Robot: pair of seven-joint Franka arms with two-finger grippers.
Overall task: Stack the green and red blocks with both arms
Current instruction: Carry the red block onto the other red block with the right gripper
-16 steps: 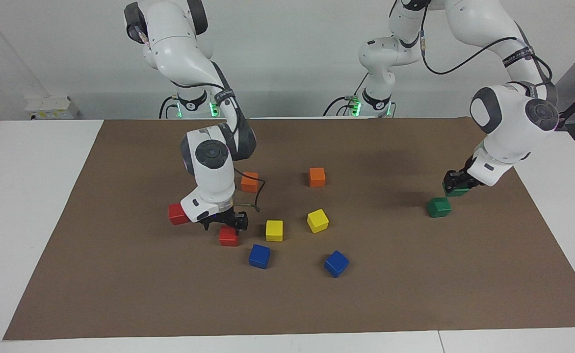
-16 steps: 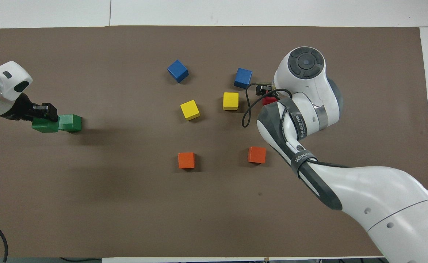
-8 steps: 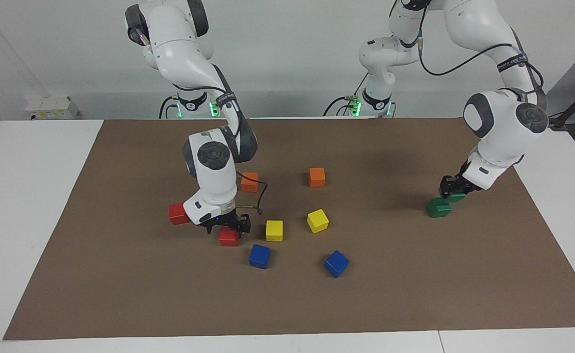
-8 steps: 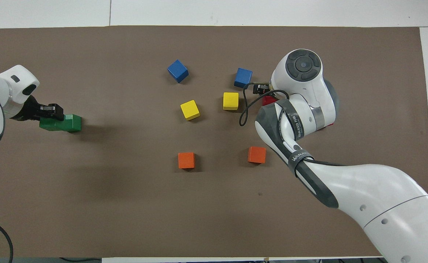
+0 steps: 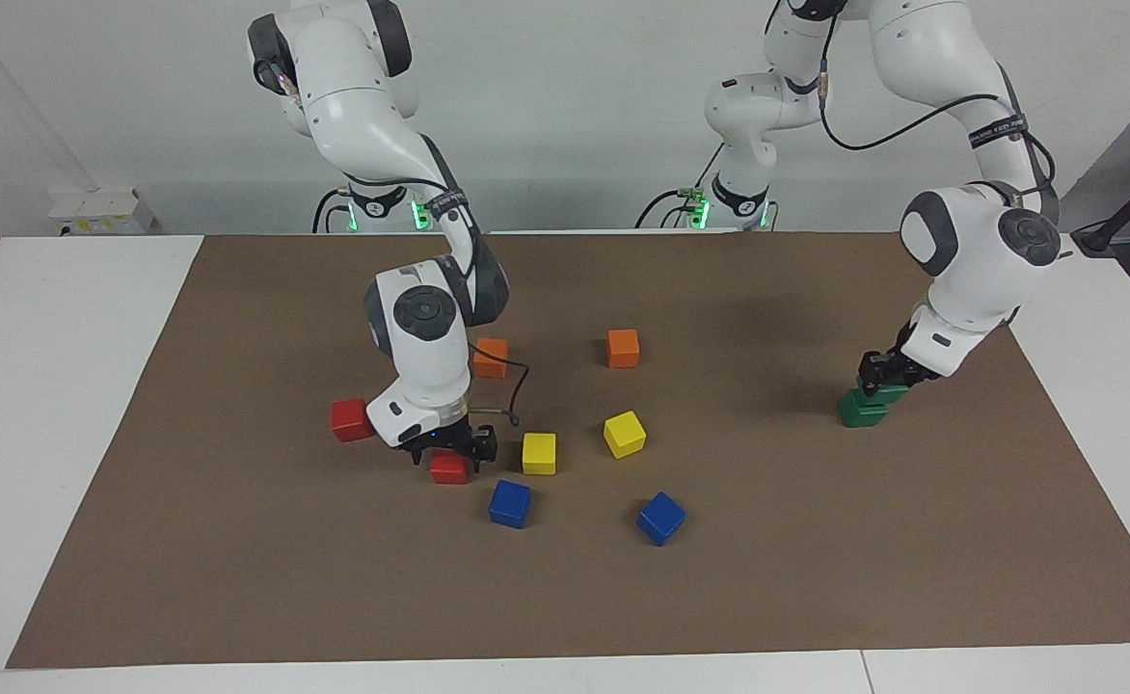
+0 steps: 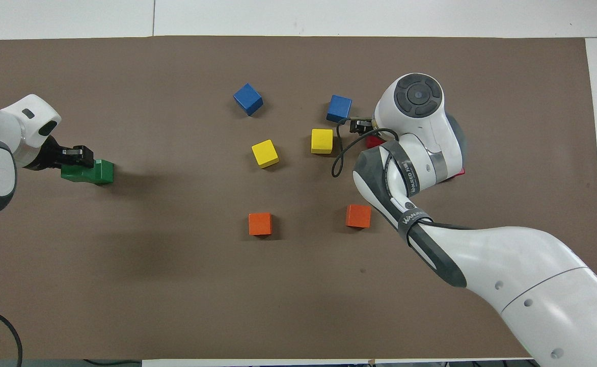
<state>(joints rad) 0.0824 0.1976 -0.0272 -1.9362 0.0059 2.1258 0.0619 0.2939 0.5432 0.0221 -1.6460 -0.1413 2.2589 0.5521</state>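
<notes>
My left gripper (image 5: 885, 378) is shut on a dark green block (image 5: 895, 391) and holds it low, partly over the second green block (image 5: 859, 413), which lies on the brown mat at the left arm's end. In the overhead view the two green blocks (image 6: 88, 172) overlap under that gripper (image 6: 77, 158). My right gripper (image 5: 451, 449) is low over a red block (image 5: 449, 470), its fingers spread to either side of the block's top. In the overhead view only an edge of this red block (image 6: 375, 141) shows under the arm. The second red block (image 5: 348, 419) lies beside it toward the right arm's end.
Two orange cubes (image 5: 491, 358) (image 5: 623, 348) lie nearer the robots. Two yellow cubes (image 5: 539, 453) (image 5: 625, 434) lie mid-mat, one close beside the right gripper. Two blue cubes (image 5: 510, 503) (image 5: 661, 518) lie farther out. The brown mat (image 5: 237, 578) covers the table.
My left gripper has carried its green block sideways and down onto the other green block. My right gripper has lowered onto the red block.
</notes>
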